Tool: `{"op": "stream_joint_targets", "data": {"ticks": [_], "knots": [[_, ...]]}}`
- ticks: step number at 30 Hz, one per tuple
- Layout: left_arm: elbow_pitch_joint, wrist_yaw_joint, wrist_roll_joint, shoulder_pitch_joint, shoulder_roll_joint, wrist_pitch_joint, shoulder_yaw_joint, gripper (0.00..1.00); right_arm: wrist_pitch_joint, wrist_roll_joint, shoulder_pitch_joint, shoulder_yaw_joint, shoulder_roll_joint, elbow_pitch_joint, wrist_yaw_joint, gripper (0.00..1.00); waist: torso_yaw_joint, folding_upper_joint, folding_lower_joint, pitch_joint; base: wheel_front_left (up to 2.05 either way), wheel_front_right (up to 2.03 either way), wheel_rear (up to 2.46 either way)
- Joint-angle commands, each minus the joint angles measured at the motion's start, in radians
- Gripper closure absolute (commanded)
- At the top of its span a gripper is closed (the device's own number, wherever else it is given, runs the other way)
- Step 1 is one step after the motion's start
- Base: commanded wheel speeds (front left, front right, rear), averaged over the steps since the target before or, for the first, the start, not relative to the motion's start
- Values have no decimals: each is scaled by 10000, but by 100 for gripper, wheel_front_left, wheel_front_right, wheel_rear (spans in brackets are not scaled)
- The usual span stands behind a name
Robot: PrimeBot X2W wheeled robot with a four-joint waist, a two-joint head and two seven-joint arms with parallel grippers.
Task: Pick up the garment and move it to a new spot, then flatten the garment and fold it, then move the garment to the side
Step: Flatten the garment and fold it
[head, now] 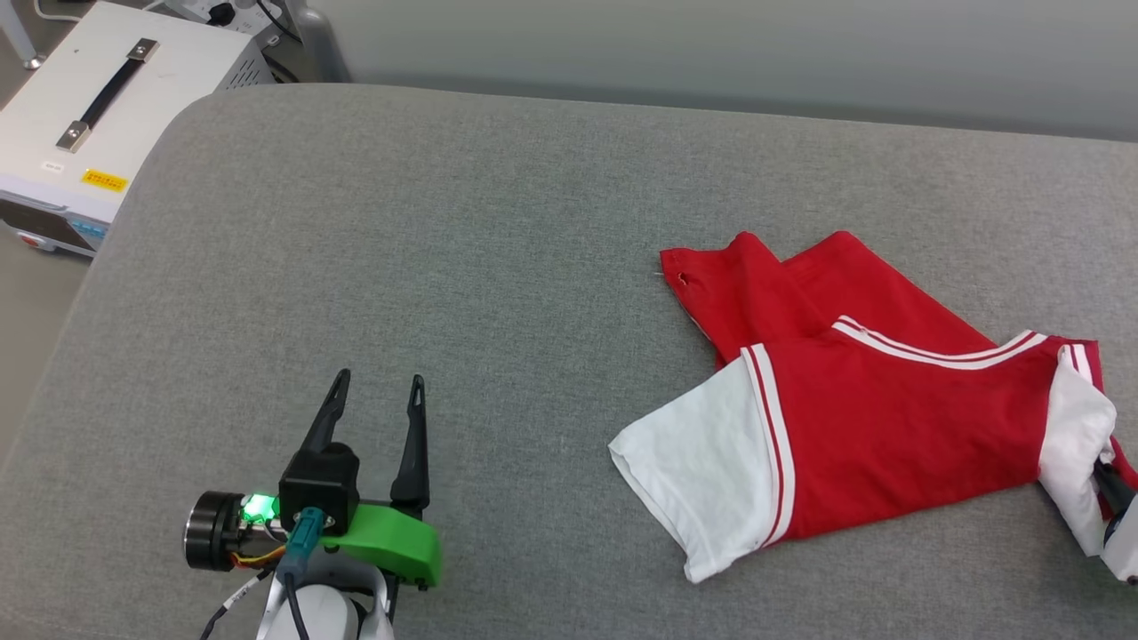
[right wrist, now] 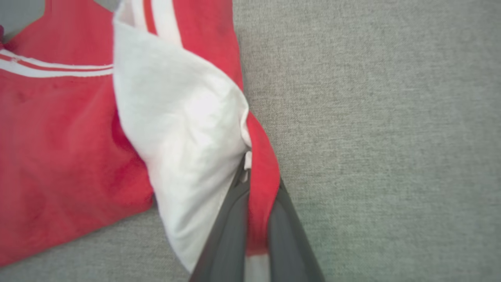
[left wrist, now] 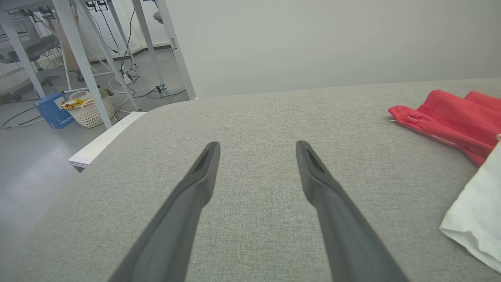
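The garment (head: 880, 418), a red T-shirt with white sleeves and striped trim, lies crumpled on the right half of the grey cushioned surface (head: 498, 267). At the right edge of the head view my right gripper (head: 1111, 489) is shut on the garment's right sleeve edge. The right wrist view shows a strip of red and white cloth of the garment (right wrist: 188, 129) pinched between the two dark fingers (right wrist: 231, 231) of the right gripper (right wrist: 256, 188). My left gripper (head: 375, 384) stands open over bare cushion at the lower left, well clear of the garment (left wrist: 450, 117); its fingers (left wrist: 195, 188) are spread wide in the left wrist view.
A white equipment case (head: 98, 116) with a black handle stands off the surface's far left corner. The left wrist view shows floor, white table legs (left wrist: 78, 58), cables, a blue box (left wrist: 53, 110) and a white basket (left wrist: 90, 111) beyond that edge. A pale wall runs behind.
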Motion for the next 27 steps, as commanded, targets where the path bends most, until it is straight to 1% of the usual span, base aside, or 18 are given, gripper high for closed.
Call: {"op": "stream_joint_targets", "data": {"ticks": [1, 3, 4, 5, 8, 11, 14, 16, 20, 22, 24, 27], "knots": [[24, -88, 108, 130, -103, -57, 35, 0, -205, -3, -121, -1, 97, 269, -15, 100, -9, 0, 0, -37, 0, 0, 0], [62, -137, 149, 149, -130, -57, 47, 0, -539, -75, -215, 0, 238, 480, -15, 100, -63, 0, 0, -111, 0, 0, 0], [76, -151, 165, 163, -139, -57, 58, 0, -760, -135, -266, -42, 272, 554, -15, 62, -89, 0, 0, -142, 0, 0, 0], [97, -172, 183, 180, -145, -57, 74, 0, -1064, -258, -321, -80, 289, 617, -15, 0, -126, 0, 0, -193, 0, 0, 0], [144, -228, 209, 219, -130, -57, 146, 0, -1964, -650, -429, -270, 317, 674, -15, 0, -256, 0, 0, -346, 0, 0, 0], [150, -316, 218, 241, -83, -57, 228, 0, -2881, -1337, -419, -414, 299, 491, -15, 0, -428, 0, 0, -495, 0, 0, 0], [126, -423, 223, 208, -17, -57, 300, 0, -3431, -2208, -381, -792, 330, 54, -15, 0, -604, 0, 0, -617, 0, 0, 0], [105, -523, 249, 132, 60, -57, 326, 0, -3612, -2859, -296, -1266, 533, -474, -15, 0, -715, 0, 0, -687, 0, 0, 0], [95, -834, 308, -222, 287, -57, 319, 0, -3704, -4205, 182, -2193, 1284, -2104, -15, 0, -892, 0, 0, -811, 0, 0, 0], [127, -1119, 326, -546, 443, -57, 245, 0, -3711, -4960, 616, -2659, 1944, -3285, -15, 0, -952, 0, 0, -861, 0, 0, 0], [173, -1371, 315, -918, 589, -57, 167, 0, -3713, -5654, 1099, -2929, 2589, -4312, -15, 0, -991, 0, 0, -877, 0, 0, 0], [331, -1696, 202, -1553, 790, -57, -10, 0, -3714, -6387, 1688, -3047, 3298, -5425, -15, 0, -1027, 0, 0, -852, 0, 0, 0]]}}
